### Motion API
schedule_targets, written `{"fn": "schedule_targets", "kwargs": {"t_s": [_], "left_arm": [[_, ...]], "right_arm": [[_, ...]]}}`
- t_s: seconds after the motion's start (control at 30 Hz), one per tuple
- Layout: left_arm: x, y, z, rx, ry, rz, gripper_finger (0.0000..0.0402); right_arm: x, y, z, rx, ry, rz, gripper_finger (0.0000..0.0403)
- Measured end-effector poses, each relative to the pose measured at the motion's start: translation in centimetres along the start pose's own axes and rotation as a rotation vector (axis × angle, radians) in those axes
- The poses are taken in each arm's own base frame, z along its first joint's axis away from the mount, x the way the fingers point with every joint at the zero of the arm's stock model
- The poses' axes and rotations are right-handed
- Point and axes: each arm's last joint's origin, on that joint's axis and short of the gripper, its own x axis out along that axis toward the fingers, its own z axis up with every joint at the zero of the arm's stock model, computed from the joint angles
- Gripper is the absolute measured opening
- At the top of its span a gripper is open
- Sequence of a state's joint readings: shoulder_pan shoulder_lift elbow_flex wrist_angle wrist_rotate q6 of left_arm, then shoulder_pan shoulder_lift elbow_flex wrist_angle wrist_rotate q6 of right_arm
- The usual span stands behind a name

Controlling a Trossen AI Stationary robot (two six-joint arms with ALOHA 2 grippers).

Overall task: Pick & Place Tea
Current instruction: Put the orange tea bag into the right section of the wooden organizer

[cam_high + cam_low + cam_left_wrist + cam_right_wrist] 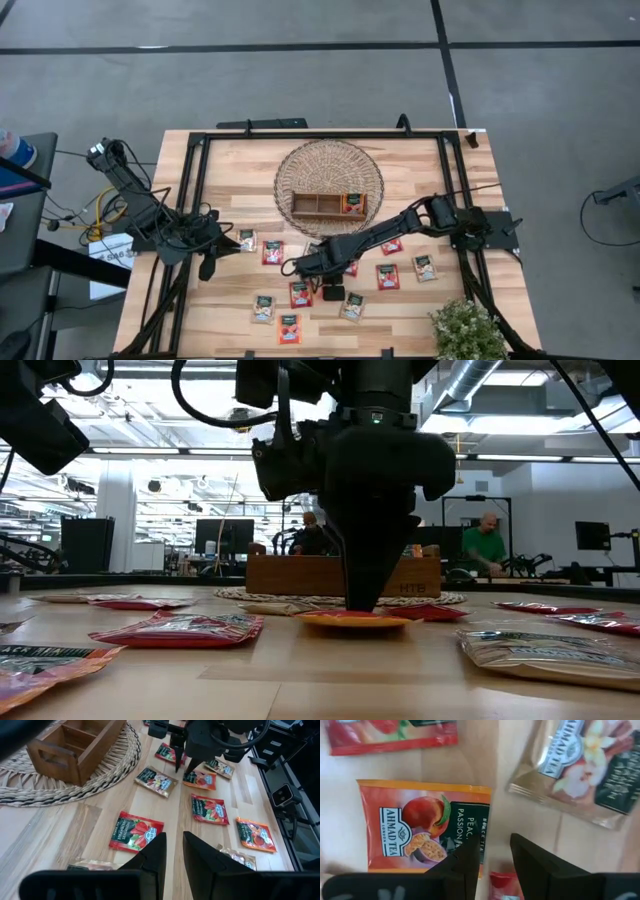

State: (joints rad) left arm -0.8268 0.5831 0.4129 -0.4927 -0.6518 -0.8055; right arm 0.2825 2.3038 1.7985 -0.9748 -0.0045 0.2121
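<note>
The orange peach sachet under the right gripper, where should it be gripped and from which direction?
The orange peach sachet lies flat on the table, so come straight down from above, as the right gripper is already placed, and probably pinch across one edge. The pale sachet lies close beside it, so the edge facing away from that one looks safer. The left gripper waits apart.

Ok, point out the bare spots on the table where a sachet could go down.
Bare wood lies on the table between the wicker basket and the right frame rail, and left of the basket. It is crowded in front of the basket, where the tea sachets lie scattered and the right gripper hangs low over them. The left gripper waits at the left edge.
</note>
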Motion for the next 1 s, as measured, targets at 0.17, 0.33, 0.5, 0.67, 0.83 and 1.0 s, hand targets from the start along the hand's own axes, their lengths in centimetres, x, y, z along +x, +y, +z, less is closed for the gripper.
{"fn": "schedule_targets", "kwargs": {"t_s": [0.17, 0.33, 0.5, 0.67, 0.83, 1.0], "left_arm": [[0.0, 0.0, 0.0, 0.000, 0.000, -0.001, 0.0055], [0.0, 0.0, 0.0, 0.000, 0.000, 0.000, 0.0055], [0.0, 0.0, 0.0, 0.000, 0.001, -0.002, 0.0055], [0.0, 0.0, 0.0, 0.000, 0.002, -0.003, 0.0055], [0.0, 0.0, 0.0, 0.000, 0.002, -0.003, 0.0055], [0.0, 0.0, 0.0, 0.000, 0.003, -0.004, 0.0055]], "right_arm": [[-1.1, -0.3, 0.4, 0.004, 0.009, -0.047, 0.0107], [-1.7, -0.1, 0.6, -0.007, 0.000, -0.038, 0.0107], [-1.8, 0.4, 0.6, -0.019, -0.006, -0.036, 0.0107], [-1.7, 0.6, 0.6, -0.033, -0.005, -0.028, 0.0107], [-1.4, 0.6, 0.8, -0.053, -0.031, -0.027, 0.0107], [-0.3, 0.0, 0.3, -0.037, -0.002, -0.009, 0.0107]]}}
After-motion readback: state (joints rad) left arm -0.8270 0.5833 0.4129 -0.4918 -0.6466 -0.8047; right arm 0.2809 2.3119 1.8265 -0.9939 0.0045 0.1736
